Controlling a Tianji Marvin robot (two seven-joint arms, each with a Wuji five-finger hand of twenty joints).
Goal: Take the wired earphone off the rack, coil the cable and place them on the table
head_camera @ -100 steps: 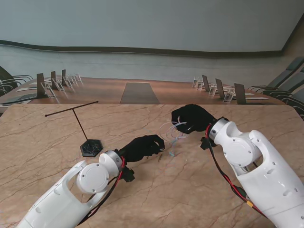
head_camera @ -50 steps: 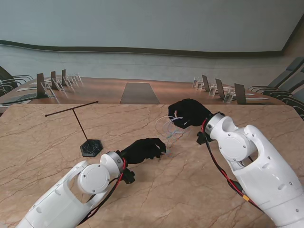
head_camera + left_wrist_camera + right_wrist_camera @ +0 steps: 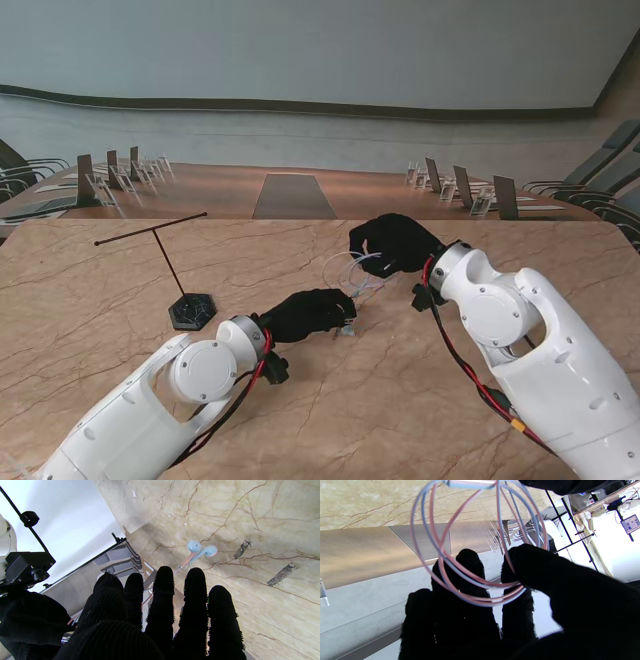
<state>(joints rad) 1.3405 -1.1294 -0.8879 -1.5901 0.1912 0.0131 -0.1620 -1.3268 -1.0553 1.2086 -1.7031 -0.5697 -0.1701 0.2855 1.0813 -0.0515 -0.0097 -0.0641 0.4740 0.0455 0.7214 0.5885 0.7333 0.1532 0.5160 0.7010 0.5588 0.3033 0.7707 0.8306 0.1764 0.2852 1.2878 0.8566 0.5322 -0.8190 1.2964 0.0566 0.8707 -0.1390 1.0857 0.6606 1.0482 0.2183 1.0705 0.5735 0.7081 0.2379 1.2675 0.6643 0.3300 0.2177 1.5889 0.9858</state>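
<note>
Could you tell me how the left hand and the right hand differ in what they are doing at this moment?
The right hand is raised and holds the cable loops between its thumb and fingers; the left hand sits low by the table, pinching the cable near the earbuds. Both wear black gloves and grip the same earphone.

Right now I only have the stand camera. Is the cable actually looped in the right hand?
Observer: Yes. The right wrist view shows the cable in several loops over the right hand fingers, with the thumb pressed on them.
Operator: Where are the earbuds?
Observer: The left wrist view shows both earbuds just beyond the left hand fingertips, on or low over the table.
Operator: Cable colour?
Observer: Pink and pale blue strands.
</note>
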